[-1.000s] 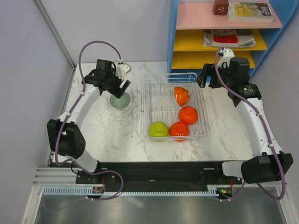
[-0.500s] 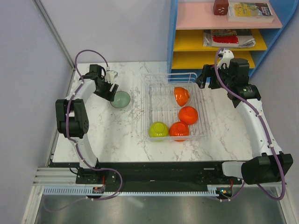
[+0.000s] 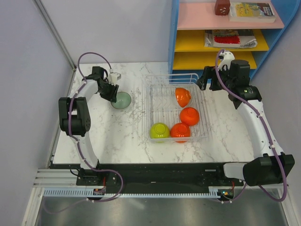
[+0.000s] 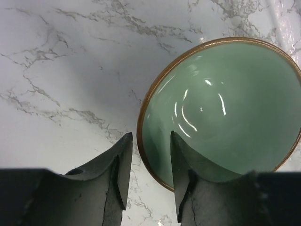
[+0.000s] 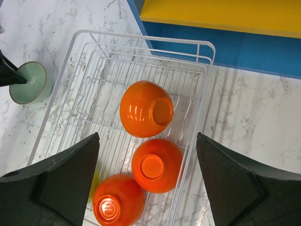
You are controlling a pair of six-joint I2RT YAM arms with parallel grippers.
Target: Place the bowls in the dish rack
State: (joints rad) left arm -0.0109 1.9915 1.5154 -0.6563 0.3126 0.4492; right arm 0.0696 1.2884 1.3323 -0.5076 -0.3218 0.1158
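A pale sage-green bowl stands upright on the marble table, left of the dish rack. My left gripper is open at the bowl's left rim. In the left wrist view, one finger is inside the bowl and the other is outside. The rim passes between them with a gap. The rack holds three orange-red bowls and a yellow-green bowl. My right gripper is open and empty above the rack's far right corner.
A blue shelf unit with pink and yellow boards, books and papers stands behind the rack at the back right. A grey wall panel runs along the table's left edge. The black arm base lies along the near edge.
My left arm has swung and folded. Its gripper has moved from over the sage-green bowl down to the bowl's left rim. The right arm has barely moved.
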